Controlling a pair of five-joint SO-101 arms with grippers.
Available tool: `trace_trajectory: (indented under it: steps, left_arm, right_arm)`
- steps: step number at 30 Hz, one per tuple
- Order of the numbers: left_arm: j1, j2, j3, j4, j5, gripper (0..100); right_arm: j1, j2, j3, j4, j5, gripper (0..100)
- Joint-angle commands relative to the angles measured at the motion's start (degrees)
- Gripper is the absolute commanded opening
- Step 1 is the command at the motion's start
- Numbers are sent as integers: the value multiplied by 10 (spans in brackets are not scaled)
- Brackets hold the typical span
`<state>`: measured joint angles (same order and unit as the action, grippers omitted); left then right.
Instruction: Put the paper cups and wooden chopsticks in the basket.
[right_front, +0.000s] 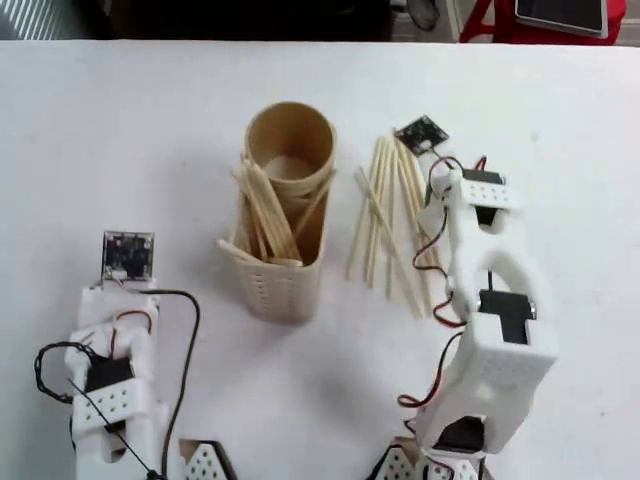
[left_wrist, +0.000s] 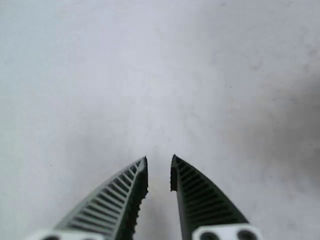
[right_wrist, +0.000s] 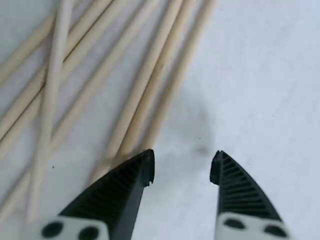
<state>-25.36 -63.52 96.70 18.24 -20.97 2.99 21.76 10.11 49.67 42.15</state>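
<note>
A cream perforated basket (right_front: 272, 285) stands mid-table with a brown paper cup (right_front: 290, 150) in it and several wooden chopsticks (right_front: 268, 215) leaning inside. To its right, several loose chopsticks (right_front: 385, 225) lie fanned on the white table. My right arm (right_front: 485, 260) stretches along their right side. My right gripper (right_wrist: 182, 160) is open just over the table, one fingertip (right_wrist: 142, 162) over the outermost loose chopsticks (right_wrist: 145, 85), with nothing between its fingers. My left arm (right_front: 110, 380) sits at the front left. My left gripper (left_wrist: 158, 160) is over bare table, narrowly open and holding nothing.
The white table (right_front: 120, 130) stretches wide to the left of and behind the basket. A dark edge and red furniture (right_front: 500, 20) lie beyond the far side. Cables (right_front: 185, 340) trail from both arms near the front.
</note>
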Motion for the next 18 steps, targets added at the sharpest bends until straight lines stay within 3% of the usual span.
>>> trace_trajectory:
  steps: [1,18]
  left_arm:
    - [-5,-9,-1,1,-7,98]
    - [-5,-9,-1,1,-7,98]
  right_arm:
    - [-19,2,-17,3,-5,201]
    - [-51,-143,31,56,-36,201]
